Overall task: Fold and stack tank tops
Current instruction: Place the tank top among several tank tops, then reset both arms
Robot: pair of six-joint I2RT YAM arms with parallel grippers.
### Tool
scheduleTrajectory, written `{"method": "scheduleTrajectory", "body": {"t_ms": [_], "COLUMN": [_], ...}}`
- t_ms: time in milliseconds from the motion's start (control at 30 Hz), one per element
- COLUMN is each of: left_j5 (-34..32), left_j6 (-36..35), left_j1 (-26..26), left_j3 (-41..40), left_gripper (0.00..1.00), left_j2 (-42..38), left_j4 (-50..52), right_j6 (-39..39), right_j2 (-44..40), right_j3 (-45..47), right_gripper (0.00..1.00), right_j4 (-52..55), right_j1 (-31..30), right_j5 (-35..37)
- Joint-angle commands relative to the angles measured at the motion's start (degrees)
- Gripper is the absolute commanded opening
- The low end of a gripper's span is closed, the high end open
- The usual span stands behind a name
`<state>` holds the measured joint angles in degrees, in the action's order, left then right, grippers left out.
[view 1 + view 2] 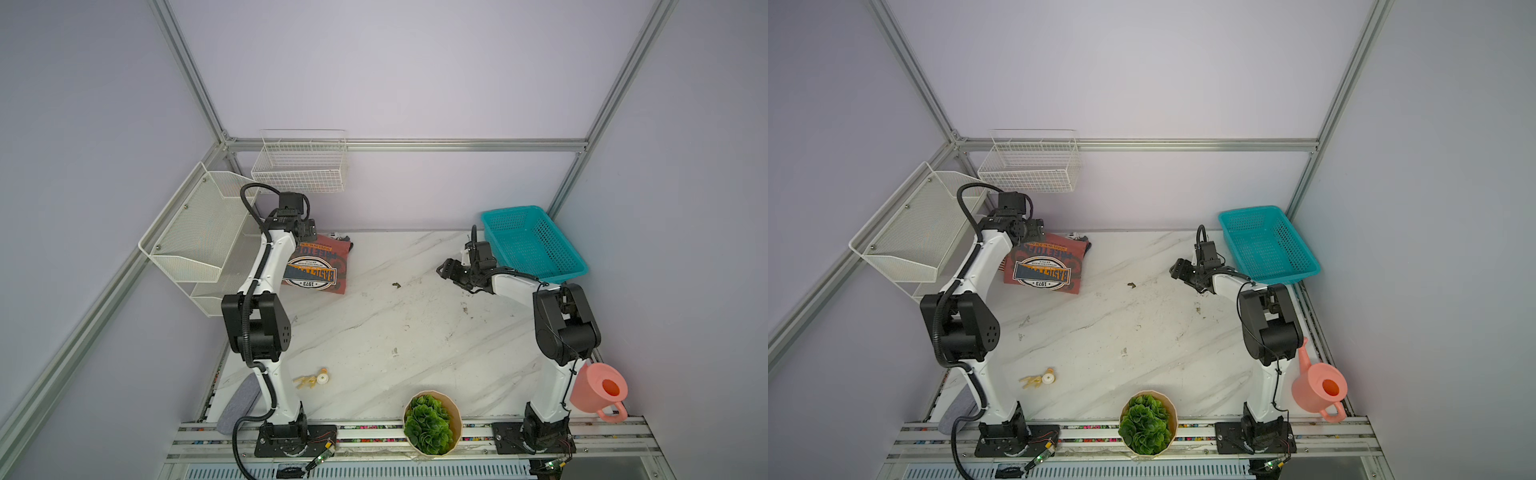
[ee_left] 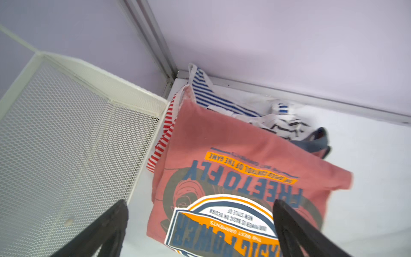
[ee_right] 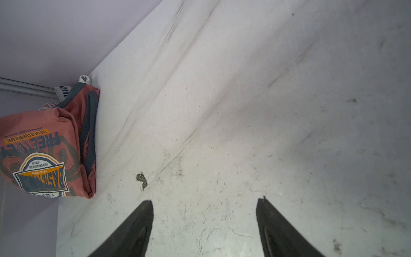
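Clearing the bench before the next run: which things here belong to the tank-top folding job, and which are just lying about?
Job: dusty-red printed tank top, red-striped top, blue-striped top.
Lying about: teal basket, potted plant, pink watering can, white mesh rack, wire basket, small yellow bits.

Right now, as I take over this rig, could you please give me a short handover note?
Left hand: open, above the dusty-red tank top, holding nothing.
Right hand: open, empty, over bare table.
Tops: dusty-red one folded atop the pile in the far left corner; striped tops beneath, bunched behind.
Teal basket: no cloth.
To do: perhaps tidy the striped ones, retract arms.
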<state>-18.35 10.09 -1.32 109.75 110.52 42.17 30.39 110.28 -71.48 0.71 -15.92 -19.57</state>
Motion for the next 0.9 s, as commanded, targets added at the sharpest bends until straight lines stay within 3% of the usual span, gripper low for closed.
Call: {"method": "scheduleTrajectory", "body": {"t_ms": [0,300,400,500,600,700,867], "left_j5": [9.3,14.5,13.0,11.9,8.6,2.9,-7.6], "left_j6": [1.9,4.8,3.8,3.5,2.8,2.5,-1.5], "left_j1": [2.1,9.8,11.9,12.5,12.6,12.5,12.3], "left_j3": [-3.7,-13.6,-20.6,-31.9,-45.1,-59.0,-75.0], "left_gripper": [1.0,1.0,1.0,1.0,1.0,1.0,1.0], "left_j2": [-3.5,-10.9,-18.0,-28.2,-40.8,-50.8,-57.1], "left_j4": [-1.6,-1.6,-3.7,-9.7,-18.6,-29.8,-41.9], "right_j6": [0.0,-3.2,-6.3,-9.7,-12.5,-14.4,-19.4], "right_j2": [-1.2,-9.7,-15.9,-22.8,-30.0,-37.4,-44.3], "right_j3": [-0.3,3.9,7.0,10.0,13.7,18.8,26.8], "right_gripper": [0.76,0.77,0.95,0.97,0.97,0.97,0.97], "right_j4": [0.0,-1.3,-2.4,-1.5,-1.0,-2.7,-7.2], "right_j1": [-0.5,-0.5,-0.5,-0.5,-0.5,-0.4,-0.5], "right_j5": [-1.1,-3.8,-4.5,-2.8,3.3,13.6,30.3]}}
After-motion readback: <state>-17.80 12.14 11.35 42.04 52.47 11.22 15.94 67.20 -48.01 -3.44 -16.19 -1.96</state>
